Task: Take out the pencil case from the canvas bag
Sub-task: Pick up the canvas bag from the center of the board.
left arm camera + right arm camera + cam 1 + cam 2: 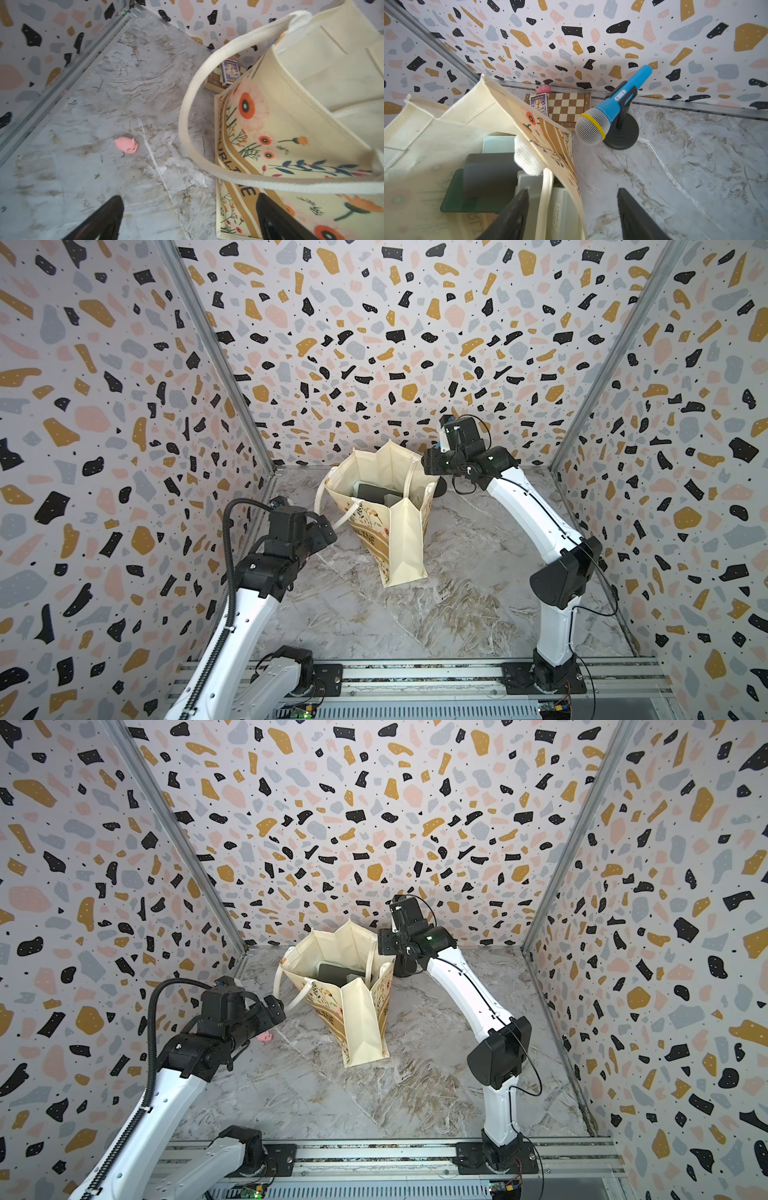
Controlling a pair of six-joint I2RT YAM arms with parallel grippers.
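One right claw (572, 192) straddles the canvas bag (452, 124) rim (jaws apart).

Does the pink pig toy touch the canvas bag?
Apart. The left wrist view shows a stretch of bare marble floor between the pink pig toy and the canvas bag, including its hanging handle.

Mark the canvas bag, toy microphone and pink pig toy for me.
canvas bag (405, 539): in a top view, plain cream side panel.
toy microphone (591, 127): right wrist view, mesh head.
pink pig toy (126, 145): left wrist view, its back.
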